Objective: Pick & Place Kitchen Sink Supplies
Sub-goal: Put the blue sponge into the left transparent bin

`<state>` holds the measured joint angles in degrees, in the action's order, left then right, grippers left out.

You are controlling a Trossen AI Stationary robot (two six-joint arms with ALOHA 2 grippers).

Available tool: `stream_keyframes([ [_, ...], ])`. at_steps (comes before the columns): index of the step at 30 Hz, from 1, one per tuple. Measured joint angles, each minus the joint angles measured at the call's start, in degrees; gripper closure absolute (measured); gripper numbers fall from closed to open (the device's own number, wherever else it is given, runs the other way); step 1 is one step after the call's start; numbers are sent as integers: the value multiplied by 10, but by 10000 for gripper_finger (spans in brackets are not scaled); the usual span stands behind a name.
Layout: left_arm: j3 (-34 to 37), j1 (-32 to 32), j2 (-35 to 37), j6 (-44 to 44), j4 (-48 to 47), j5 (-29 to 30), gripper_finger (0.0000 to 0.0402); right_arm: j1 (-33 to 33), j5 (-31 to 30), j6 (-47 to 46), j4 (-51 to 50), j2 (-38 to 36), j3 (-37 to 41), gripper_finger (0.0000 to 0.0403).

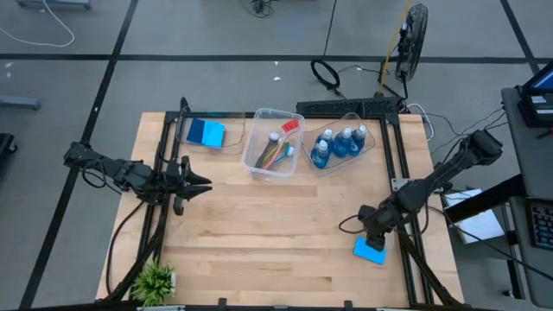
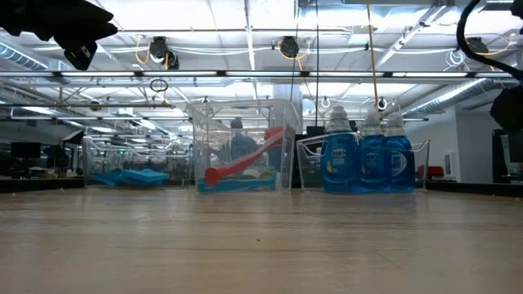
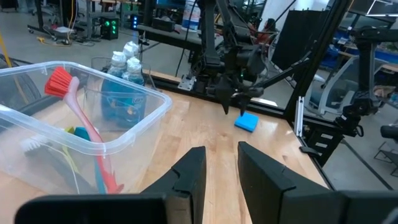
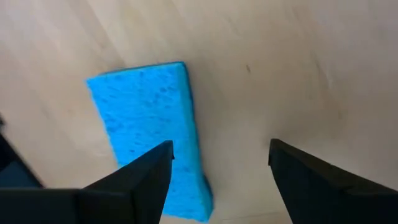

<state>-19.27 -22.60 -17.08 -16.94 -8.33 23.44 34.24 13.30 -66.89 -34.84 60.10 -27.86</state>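
While most supplies already sit sorted in the bins (image 1: 275,169) — sponges at the left, brushes (image 1: 278,149) in the middle, bottles (image 1: 339,143) at the right — you still have one loose sponge (image 1: 370,250) on the table's near right corner. Your right gripper (image 1: 377,235) hovers over it, fingers spread and empty; the right wrist view shows the sponge lying off to one finger's side, which overhead you cannot judge. Your left gripper (image 3: 219,171) waits by the table's left edge, fingers narrowly parted, holding nothing
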Motion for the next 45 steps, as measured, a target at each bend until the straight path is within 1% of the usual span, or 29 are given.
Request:
stream_keyframes([
  [8, 0, 0, 0, 2, 0, 0, 309, 0, 4, 62, 0, 69, -3, 151],
  [14, 0, 0, 0, 3, 0, 0, 309, 0, 4, 74, -1, 78, -2, 151],
  [17, 0, 0, 0, 6, 0, 0, 309, 0, 0, 74, -1, 69, -2, 151],
  [19, 0, 0, 0, 7, 0, 2, 309, 0, -15, 67, -3, 58, -2, 151],
  [23, 0, 0, 0, 7, 0, 4, 309, -1, -53, 41, -43, 33, 0, 152],
  [28, 0, 0, 0, 3, 0, 5, 309, -1, -79, 32, -73, 1, 1, 152],
  [33, 0, 0, 0, 4, 11, 5, 309, -1, -82, 29, -80, -30, 2, 152],
  [40, 0, 0, 0, 3, 13, 5, 309, -1, -77, 34, -56, -73, 2, 152],
  [45, 0, 0, 0, 3, 13, 5, 309, 0, -75, 33, -66, -74, 2, 152],
])
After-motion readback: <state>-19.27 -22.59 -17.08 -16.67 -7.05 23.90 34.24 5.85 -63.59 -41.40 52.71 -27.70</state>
